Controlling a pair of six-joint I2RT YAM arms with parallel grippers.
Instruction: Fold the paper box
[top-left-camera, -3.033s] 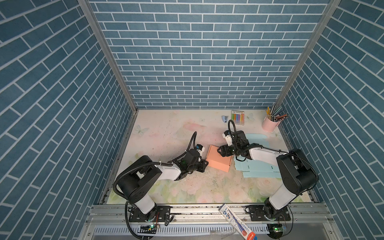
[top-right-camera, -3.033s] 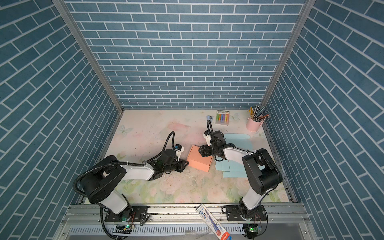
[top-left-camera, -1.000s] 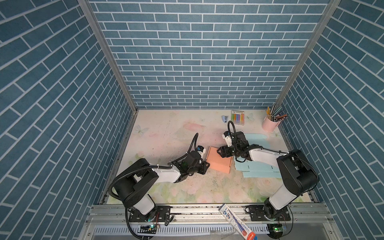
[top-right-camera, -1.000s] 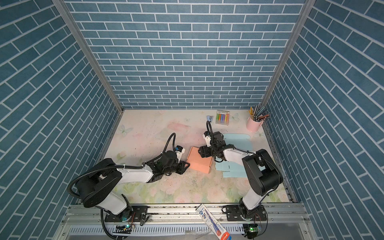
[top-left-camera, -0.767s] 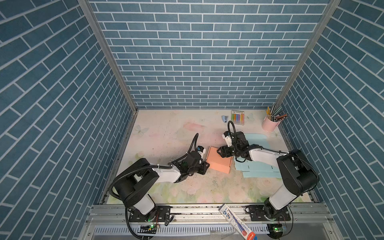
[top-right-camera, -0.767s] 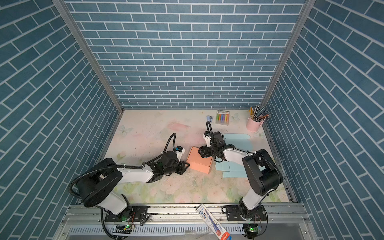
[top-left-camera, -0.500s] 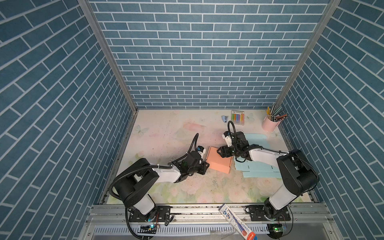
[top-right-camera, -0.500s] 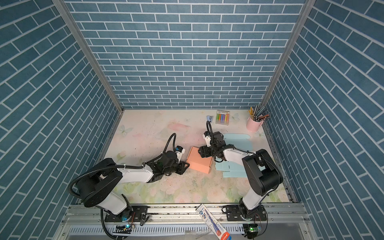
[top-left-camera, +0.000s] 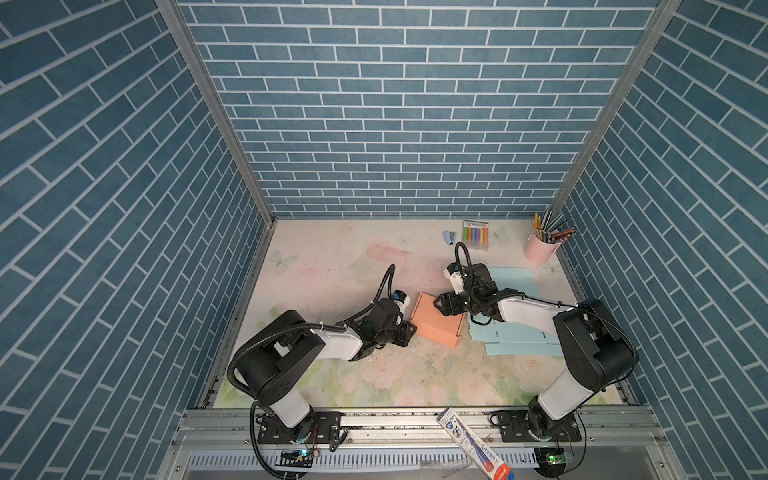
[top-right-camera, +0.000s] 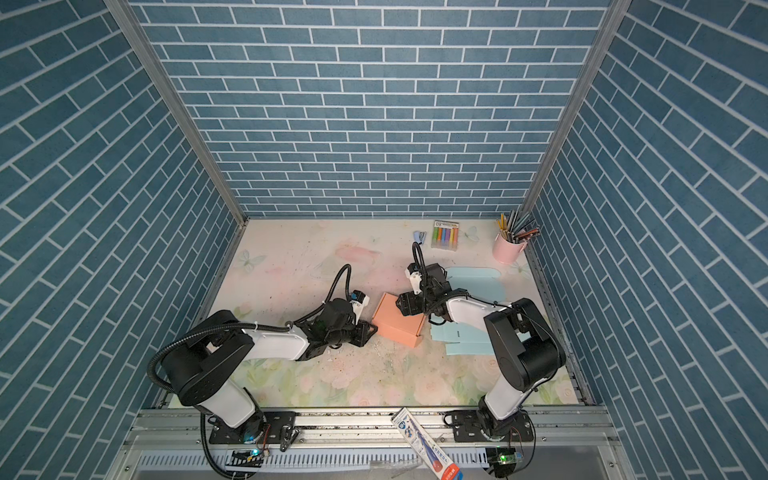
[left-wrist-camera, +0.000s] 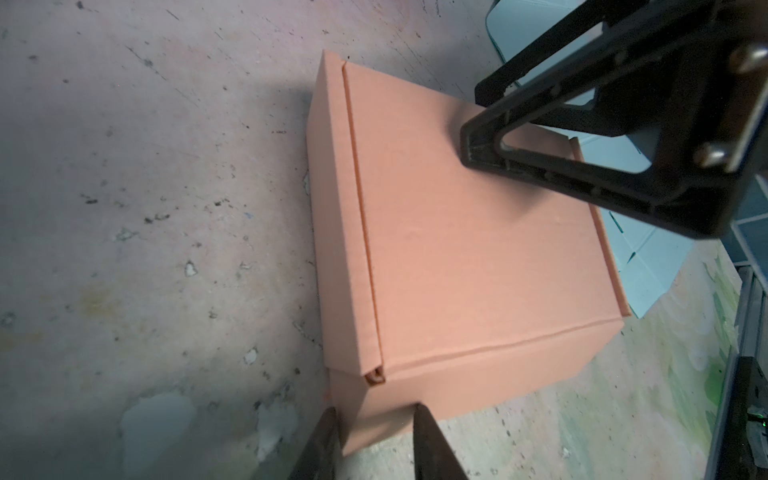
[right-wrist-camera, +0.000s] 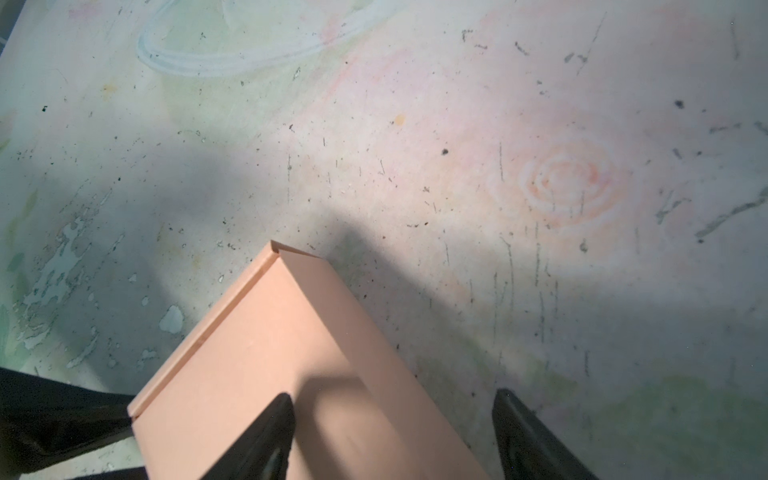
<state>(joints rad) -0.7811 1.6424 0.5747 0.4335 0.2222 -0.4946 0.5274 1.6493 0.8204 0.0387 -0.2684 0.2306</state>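
Observation:
The orange paper box (top-left-camera: 432, 328) (top-right-camera: 395, 322) lies closed on the table with its lid flat. My left gripper (top-left-camera: 409, 330) (top-right-camera: 372, 330) is low at the box's near left corner. In the left wrist view that corner of the box (left-wrist-camera: 457, 257) sits between the fingers of the left gripper (left-wrist-camera: 374, 415), and both tips touch its walls. My right gripper (top-left-camera: 440, 305) (top-right-camera: 402, 305) stands open over the far edge. In the right wrist view one finger (right-wrist-camera: 274, 419) of the right gripper (right-wrist-camera: 392, 401) rests on the lid of the box (right-wrist-camera: 257, 374), the other hangs past the edge.
Flat light blue cardboard sheets (top-left-camera: 515, 332) lie right of the box, under the right arm. A pink cup of pencils (top-left-camera: 540, 249), a marker pack (top-left-camera: 476, 235) and a small blue clip (top-left-camera: 449, 237) sit at the back. A toothpaste box (top-left-camera: 473, 440) lies on the front rail.
The left gripper has come in against the box's corner and opened a little around it. The box and the right arm have stayed where they were.

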